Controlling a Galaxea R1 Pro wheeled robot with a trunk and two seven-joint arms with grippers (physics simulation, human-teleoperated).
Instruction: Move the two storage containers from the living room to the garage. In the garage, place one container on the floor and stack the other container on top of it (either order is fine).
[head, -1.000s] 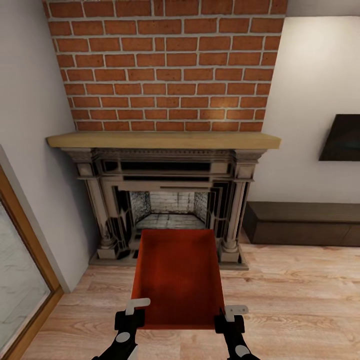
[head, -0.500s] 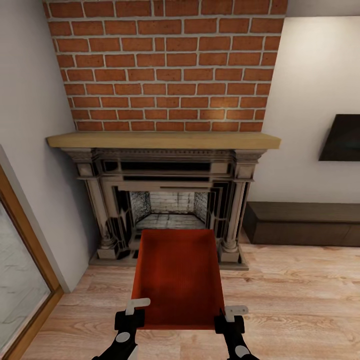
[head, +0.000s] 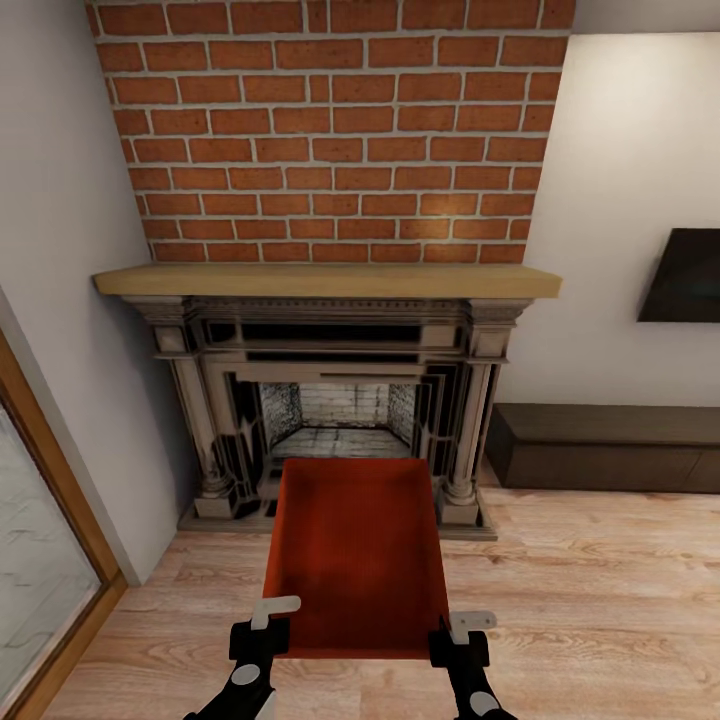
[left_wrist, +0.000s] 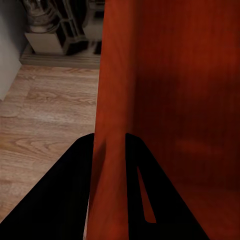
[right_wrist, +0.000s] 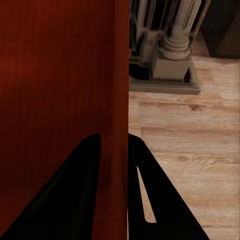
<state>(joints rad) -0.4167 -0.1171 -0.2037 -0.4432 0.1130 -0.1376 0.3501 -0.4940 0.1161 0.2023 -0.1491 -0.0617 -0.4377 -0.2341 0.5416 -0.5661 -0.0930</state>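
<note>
1 red-orange rectangular open-topped bin (head: 357, 555) is held above the light wood plank floor (head: 580, 600) before 1 dark ornate fireplace (head: 330, 400); the left tool (head: 268, 627) and right tool (head: 462, 636), 2 in all, each pinch a side wall.

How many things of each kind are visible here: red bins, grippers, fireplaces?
Red bin: 1
Grippers: 2, left gripper and right gripper
Fireplace: 1
Total: 4

Both arms cut off at bottom edge; dark wall panel (head: 685, 275) cropped at right edge
</note>
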